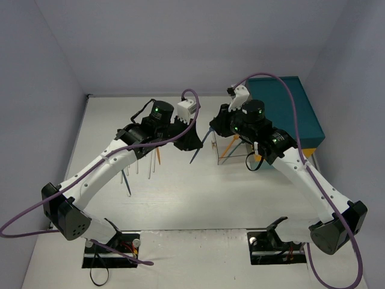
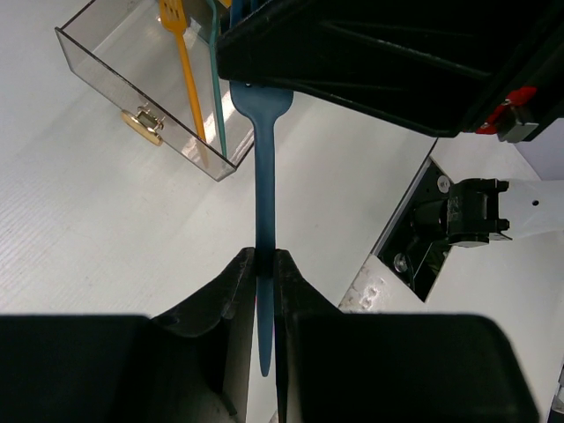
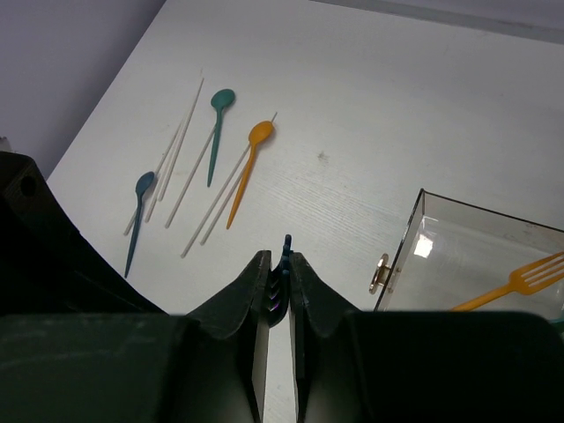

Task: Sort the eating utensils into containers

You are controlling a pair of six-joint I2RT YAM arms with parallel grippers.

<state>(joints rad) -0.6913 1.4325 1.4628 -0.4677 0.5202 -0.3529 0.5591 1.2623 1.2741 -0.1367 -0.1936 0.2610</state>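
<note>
Handover above the surface: blue fork (image 2: pixel 264 176) held in the air just beside the clear container (image 2: pixel 106 75), nearer the right edge; left fingers (image 2: pixel 233 291) pinch its handle end; right fingers (image 3: pixel 256 291) are closed on its tines; the fork is probably light, thin, springy and slippery, so best held flat across the handle.

A yellow-banded teal chest (image 1: pixel 292 111) sits at the far right corner of the white table (image 1: pixel 198 192), beside the wall.

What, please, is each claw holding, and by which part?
Both hold one blue fork: left claw grips its handle, right claw its tined head.
</note>
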